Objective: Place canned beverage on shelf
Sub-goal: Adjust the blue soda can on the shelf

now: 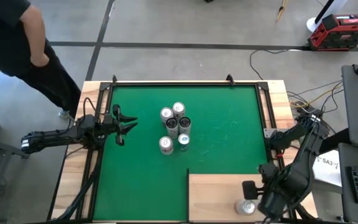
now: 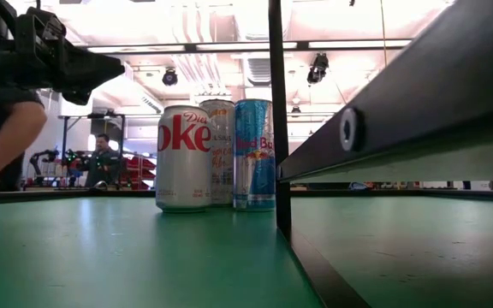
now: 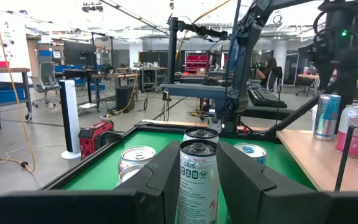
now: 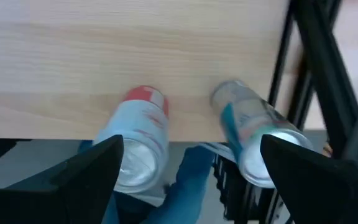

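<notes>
The right pincer [image 4: 190, 149] was held above the pale tan rectangular plywood shelf [image 1: 222, 193], its dark fingers spread wide and closed on nothing. Two slim canned beverages stood on that shelf beneath it: a silver can with a red base [image 4: 138, 146] and a silver can with teal print [image 4: 253, 140], just beside each other near the shelf's outer edge. The placing step was judged to be at its release for these two.

The left pincer [image 3: 197, 149] was kept well apart from the shelf, over the far side of the green felt-like mat [image 1: 229, 124]. It was only part-way open and empty, and it was aimed at a cluster of upright aluminium cans [image 1: 174, 126]. That cluster stood on the mat, away from the shelf and nearer the left pincer.

The next move was judged to call for one can at the cluster's edge to be approached squarely, gripped without its neighbours being toppled, and carried to a bare part of the shelf.

The surface was covered by the mat, with the shelf set over one corner. Beyond it a grey concrete floor, a red tool case [image 1: 340, 31] and a dark-clothed person [image 1: 23, 37] were seen, both well apart from the shelf.
</notes>
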{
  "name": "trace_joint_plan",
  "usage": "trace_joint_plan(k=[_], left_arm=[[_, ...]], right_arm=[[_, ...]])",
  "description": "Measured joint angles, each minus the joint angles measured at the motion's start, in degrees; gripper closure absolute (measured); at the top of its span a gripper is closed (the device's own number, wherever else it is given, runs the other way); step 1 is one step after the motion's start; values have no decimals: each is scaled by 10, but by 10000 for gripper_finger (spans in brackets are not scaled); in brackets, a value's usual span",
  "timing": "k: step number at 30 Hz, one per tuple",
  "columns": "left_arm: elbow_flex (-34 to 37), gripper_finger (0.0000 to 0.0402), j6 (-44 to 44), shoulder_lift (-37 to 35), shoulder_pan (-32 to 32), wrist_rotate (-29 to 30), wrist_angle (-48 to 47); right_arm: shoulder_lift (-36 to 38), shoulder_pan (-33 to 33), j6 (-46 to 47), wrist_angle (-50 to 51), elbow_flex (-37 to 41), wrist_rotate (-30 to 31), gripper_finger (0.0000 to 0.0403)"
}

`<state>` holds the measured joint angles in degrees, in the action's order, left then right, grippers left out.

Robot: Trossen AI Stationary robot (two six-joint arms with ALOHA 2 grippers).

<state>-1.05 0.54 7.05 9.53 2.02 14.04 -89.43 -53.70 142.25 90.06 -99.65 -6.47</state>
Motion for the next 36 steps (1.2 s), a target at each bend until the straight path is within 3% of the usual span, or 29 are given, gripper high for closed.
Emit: trace_joint_plan(k=[11, 36], left_arm=[[0, 313, 0, 0, 0, 0, 0], [0, 313, 0, 0, 0, 0, 0]], right_arm=[[31, -68, 154, 0, 46, -26, 33], [-8, -109, 199, -44, 73, -39, 33]])
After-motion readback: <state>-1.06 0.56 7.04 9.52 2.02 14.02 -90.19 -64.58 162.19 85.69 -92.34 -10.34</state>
